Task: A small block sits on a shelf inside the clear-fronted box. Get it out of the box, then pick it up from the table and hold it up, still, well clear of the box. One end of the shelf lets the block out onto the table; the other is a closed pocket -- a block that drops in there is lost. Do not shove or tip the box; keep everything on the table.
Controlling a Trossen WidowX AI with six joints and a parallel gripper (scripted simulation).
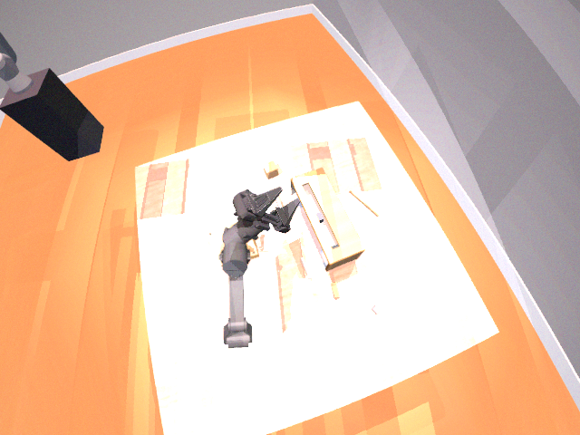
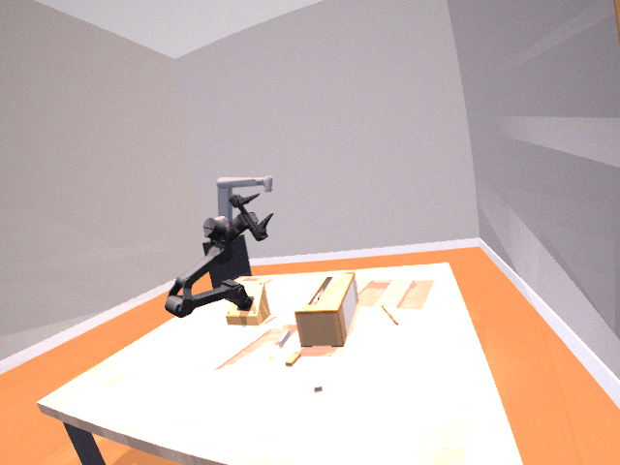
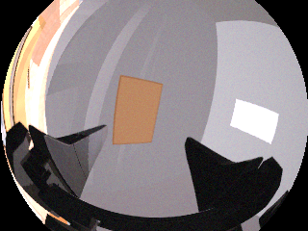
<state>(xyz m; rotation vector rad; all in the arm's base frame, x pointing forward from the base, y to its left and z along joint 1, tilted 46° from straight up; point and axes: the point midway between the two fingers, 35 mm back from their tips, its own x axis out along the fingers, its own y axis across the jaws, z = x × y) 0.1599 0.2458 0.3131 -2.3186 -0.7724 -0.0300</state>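
Note:
The wooden box (image 1: 345, 225) (image 2: 320, 327) stands upright on the table (image 1: 398, 290) (image 2: 400, 400), with a long slot in its top. A small dark spot shows inside the slot in the top view; I cannot tell whether it is the block. A tiny grey-blue piece (image 1: 374, 309) (image 2: 318, 388) lies on the table off the box's near end; I cannot tell whether it is the block either. The shelf is hidden. My gripper (image 1: 290, 194) (image 2: 265, 203) (image 3: 146, 136) is open and empty, raised high above the table and tilted upward; the wrist view between its fingers shows a flat tan panel against the grey wall.
A wooden stand (image 2: 242, 319) is under the arm's base. A small wooden cube (image 1: 271, 170) lies near the box's far end. A thin stick (image 1: 363, 203) (image 2: 389, 314) lies beyond the box. A short wooden piece (image 1: 335, 290) (image 2: 293, 358) and a grey bar (image 2: 283, 338) lie near it.

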